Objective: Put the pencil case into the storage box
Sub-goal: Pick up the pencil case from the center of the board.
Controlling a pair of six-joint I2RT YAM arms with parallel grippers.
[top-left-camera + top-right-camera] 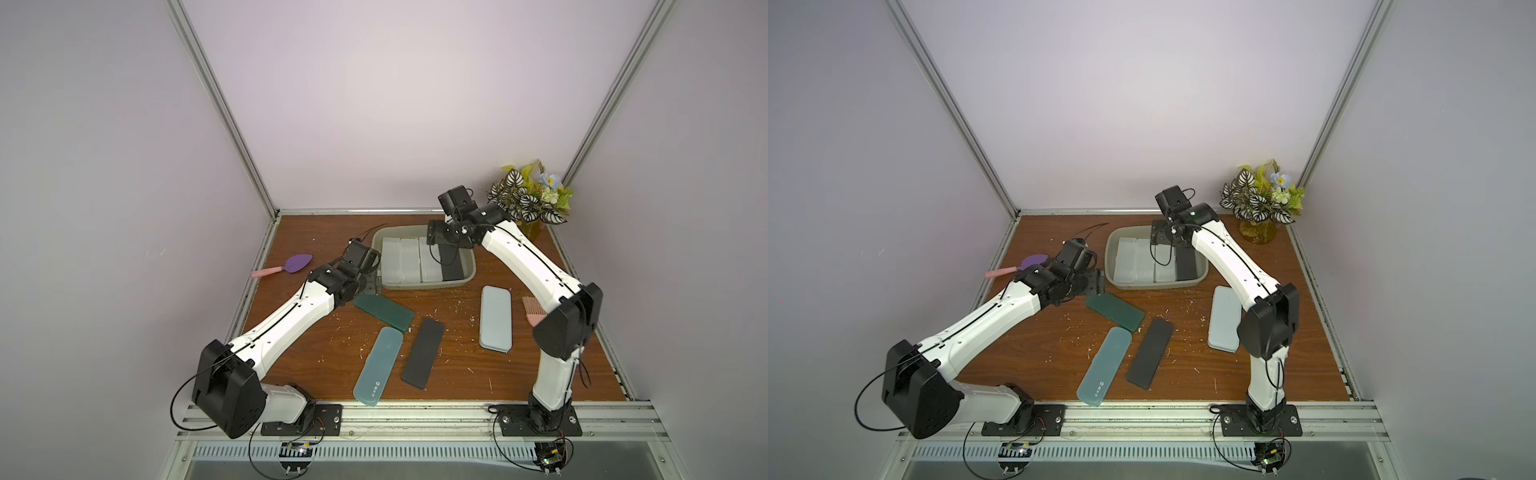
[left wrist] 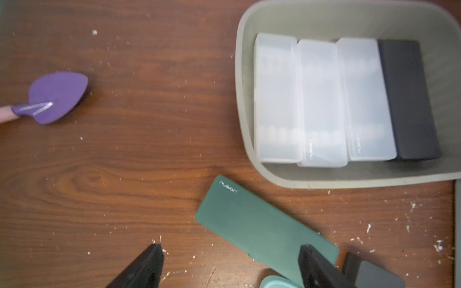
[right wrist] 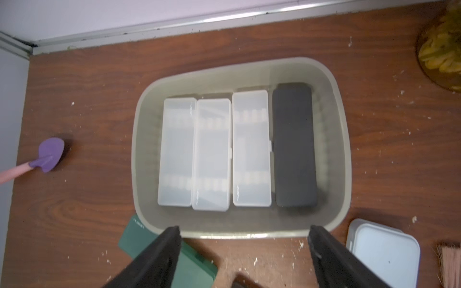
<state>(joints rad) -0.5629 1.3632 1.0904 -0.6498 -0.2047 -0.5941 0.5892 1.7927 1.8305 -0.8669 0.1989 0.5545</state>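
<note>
Three clear cases (image 3: 175,152), black pencil case (image 3: 294,144) abreast in storage box (image 3: 237,235); black at 3 o'clock end, below right gripper (image 3: 245,228), untouched; fingers wide apart, empty. Left gripper (image 2: 230,247) likewise.

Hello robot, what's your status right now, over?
Both open, empty: left gripper above dark green case, right gripper above storage box. Box holds three clear cases, one black case. Nothing blocking.

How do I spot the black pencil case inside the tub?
Find the shallow grey-beige plastic tub at the back of the brown wooden table. Four cases lie side by side inside. Three are clear plastic cases; the black pencil case is the only dark one, at the end nearest the potted plant.
</note>
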